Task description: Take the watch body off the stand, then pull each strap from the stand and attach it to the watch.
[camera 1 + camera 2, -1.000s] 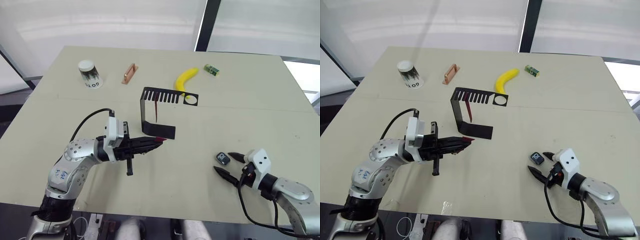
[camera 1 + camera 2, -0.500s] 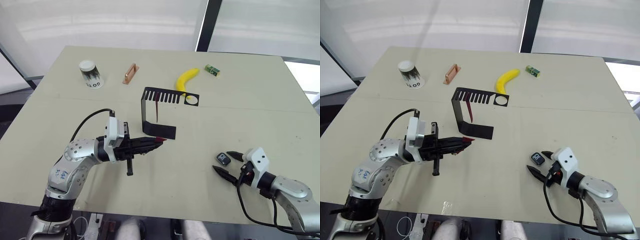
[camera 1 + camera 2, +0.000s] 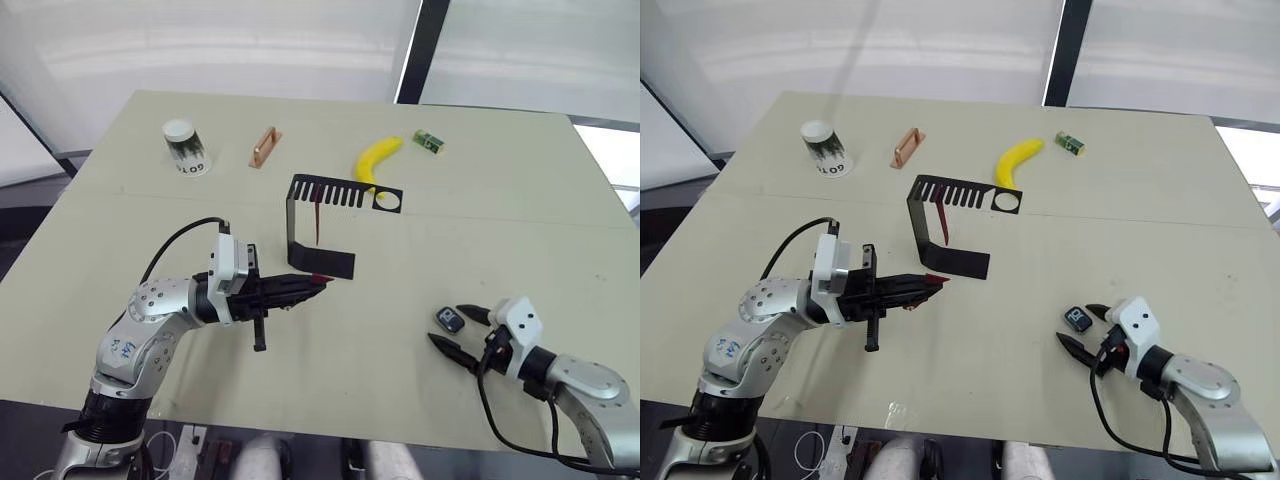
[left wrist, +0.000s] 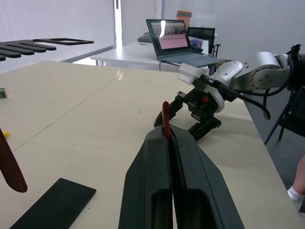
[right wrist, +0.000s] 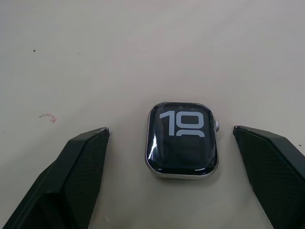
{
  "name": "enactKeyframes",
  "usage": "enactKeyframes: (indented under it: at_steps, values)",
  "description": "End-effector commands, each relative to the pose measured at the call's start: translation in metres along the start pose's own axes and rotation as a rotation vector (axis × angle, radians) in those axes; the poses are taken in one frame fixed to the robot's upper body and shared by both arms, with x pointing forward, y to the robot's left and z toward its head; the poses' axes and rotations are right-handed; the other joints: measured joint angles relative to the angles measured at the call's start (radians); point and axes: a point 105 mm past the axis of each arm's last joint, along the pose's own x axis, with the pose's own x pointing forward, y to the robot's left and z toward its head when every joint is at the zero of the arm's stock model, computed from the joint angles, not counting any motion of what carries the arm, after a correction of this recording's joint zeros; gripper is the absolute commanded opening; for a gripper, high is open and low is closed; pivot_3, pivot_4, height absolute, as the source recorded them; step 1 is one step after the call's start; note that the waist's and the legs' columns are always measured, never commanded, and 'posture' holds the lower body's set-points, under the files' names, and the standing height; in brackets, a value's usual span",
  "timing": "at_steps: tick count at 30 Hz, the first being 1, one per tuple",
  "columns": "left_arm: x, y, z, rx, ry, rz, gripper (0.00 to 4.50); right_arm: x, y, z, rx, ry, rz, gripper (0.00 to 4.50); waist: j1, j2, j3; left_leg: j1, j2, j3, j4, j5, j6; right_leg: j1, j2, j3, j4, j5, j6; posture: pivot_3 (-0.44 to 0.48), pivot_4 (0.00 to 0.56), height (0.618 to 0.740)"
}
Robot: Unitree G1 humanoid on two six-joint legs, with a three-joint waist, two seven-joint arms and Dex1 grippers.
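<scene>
The watch body [image 5: 181, 140] lies flat on the table, screen up, between the spread fingers of my open right gripper [image 3: 458, 332]; neither finger touches it. My left gripper [image 3: 305, 288] is shut on one maroon strap [image 4: 165, 119], whose end sticks out past the fingertips [image 4: 159, 143], just in front of the stand's base. The black stand [image 3: 297, 228] is at mid-table, with its slotted top arm [image 3: 345, 193] pointing right. A second maroon strap [image 3: 315, 222] hangs from one of those slots.
At the back of the table there are a paper cup [image 3: 185, 148], a copper-coloured block [image 3: 263, 147], a banana [image 3: 377, 158] and a small green box [image 3: 428, 140]. The table's front edge runs close under both arms.
The whole picture has shifted slightly. The grippers, the watch body and the straps keep their places relative to each other.
</scene>
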Motion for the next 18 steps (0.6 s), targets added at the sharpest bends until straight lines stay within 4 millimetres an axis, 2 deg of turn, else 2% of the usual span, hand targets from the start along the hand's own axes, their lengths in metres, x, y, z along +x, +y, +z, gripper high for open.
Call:
enactKeyframes:
  at_steps: [1,2,4,7,8,13,18]
  values:
    - [0.002,-0.003,0.007,0.029,-0.019,-0.013,0.0,-0.002,0.007,-0.016,0.039,0.052,0.035,4.44,0.0,0.0,0.0,0.0,0.0,0.0,0.0,0.0,0.0,0.0,0.0,0.0,0.0,0.0,0.0,0.0,0.15,0.725]
    - [0.003,-0.003,0.007,0.029,-0.02,-0.014,0.0,-0.001,0.007,-0.016,0.04,0.052,0.035,3.92,0.0,0.0,0.0,0.0,0.0,0.0,0.0,0.0,0.0,0.0,0.0,0.0,0.0,0.0,0.0,0.0,0.15,0.725]
    - [0.003,-0.003,0.007,0.028,-0.021,-0.014,0.0,0.0,0.008,-0.017,0.041,0.051,0.037,3.24,0.0,0.0,0.0,0.0,0.0,0.0,0.0,0.0,0.0,0.0,0.0,0.0,0.0,0.0,0.0,0.0,0.15,0.725]
    - [0.002,-0.003,0.007,0.027,-0.02,-0.012,0.0,0.0,0.009,-0.018,0.05,0.049,0.039,1.75,-0.003,0.0,0.0,0.0,0.0,0.0,0.0,0.0,0.0,0.0,0.0,0.0,0.0,0.0,0.0,0.0,0.15,0.725]
    - [0.002,-0.003,0.007,0.027,-0.019,-0.011,0.0,-0.001,0.009,-0.018,0.052,0.049,0.039,1.5,-0.003,0.0,0.0,0.0,0.0,0.0,0.0,0.0,0.0,0.0,0.0,0.0,0.001,0.0,0.0,0.0,0.15,0.725]
    - [0.002,-0.003,0.007,0.026,-0.021,-0.011,0.0,-0.001,0.008,-0.017,0.051,0.042,0.037,1.52,-0.002,0.0,0.0,0.0,0.0,0.0,0.0,0.0,0.0,0.0,0.0,0.0,0.001,0.0,0.0,0.0,0.15,0.725]
    - [0.004,-0.003,0.007,0.025,-0.025,-0.017,0.0,0.001,0.008,-0.003,0.043,-0.005,0.039,1.52,-0.003,0.0,0.0,0.0,0.0,0.0,0.001,0.0,0.0,0.0,0.0,0.0,0.001,0.0,0.0,0.0,0.15,0.725]
